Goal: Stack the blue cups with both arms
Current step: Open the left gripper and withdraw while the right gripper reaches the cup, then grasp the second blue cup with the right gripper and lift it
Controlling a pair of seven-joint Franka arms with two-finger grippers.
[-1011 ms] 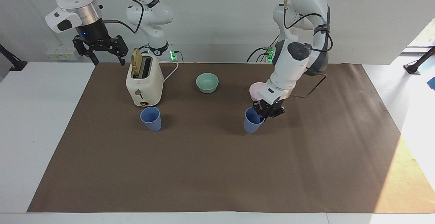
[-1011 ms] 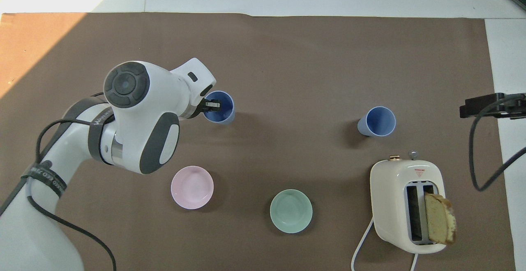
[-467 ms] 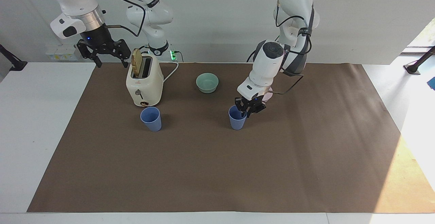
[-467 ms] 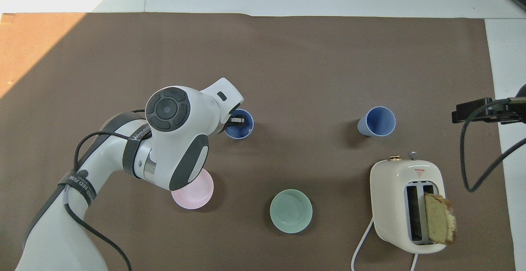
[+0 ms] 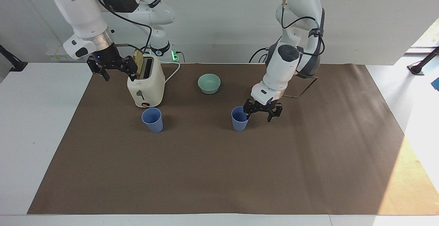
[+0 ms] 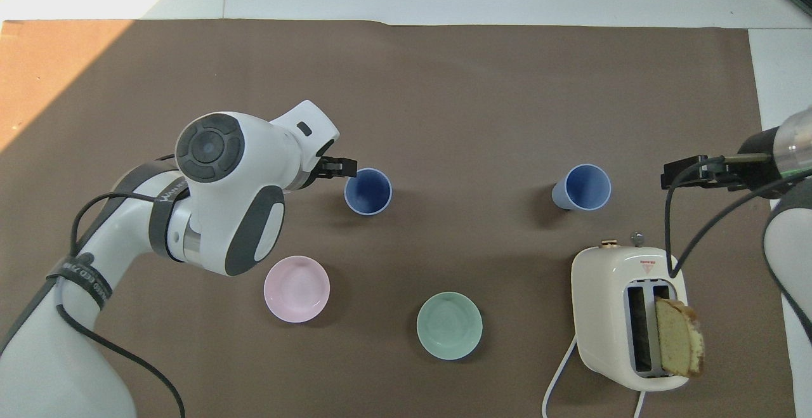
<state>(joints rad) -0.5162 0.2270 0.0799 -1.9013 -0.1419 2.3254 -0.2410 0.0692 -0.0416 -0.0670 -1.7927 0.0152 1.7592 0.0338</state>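
Released and now standing mid-counter, one periwinkle-blue plastic tumbler (image 5: 239, 119) sits beside the left gripper (image 5: 262, 112) — jaws spread, empty; the right gripper (image 5: 113, 69) hangs open by the cream toaster (image 5: 145, 85).

Evenly bright indoor light, with a patch of hard sun at one corner

Soft white light fills both views, and the matte brown paper mat (image 5: 219, 171) on the white worktop (image 5: 41, 133) shows no glare. A strip of direct sun washes the mat's corner at the left arm's end to pale orange, seen at the lower right of the facing view and the upper left of the overhead view. The two periwinkle-blue plastic cups (image 5: 152, 119) (image 5: 239, 118) and the cream two-slot toaster (image 5: 145, 85) cast only short, faint, blurred shadows. Both pictures are sharp across the mat, without motion blur; the mat's edges run straight, so little bending shows near the borders.
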